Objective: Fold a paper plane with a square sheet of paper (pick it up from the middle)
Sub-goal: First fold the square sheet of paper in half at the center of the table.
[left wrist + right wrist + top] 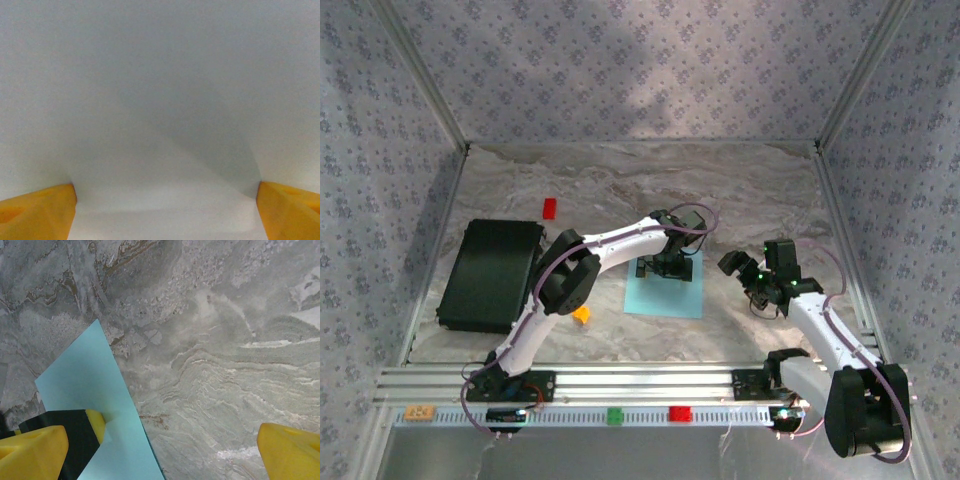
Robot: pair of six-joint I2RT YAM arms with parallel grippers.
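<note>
While the left gripper [665, 268] hangs spread, the square sheet of paper [663, 300] lies flat directly beneath it.

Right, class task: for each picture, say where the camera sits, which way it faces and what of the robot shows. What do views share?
Top external: above and behind the bases, looking down on the table; both arms show, left gripper over the square sheet of paper, right gripper beside it.
Left wrist: on the left arm, close above the paper; its yellow fingertips at the lower corners.
Right wrist: facing down at table and a paper corner; yellow fingertips low.
Shared: all see the paper.
</note>
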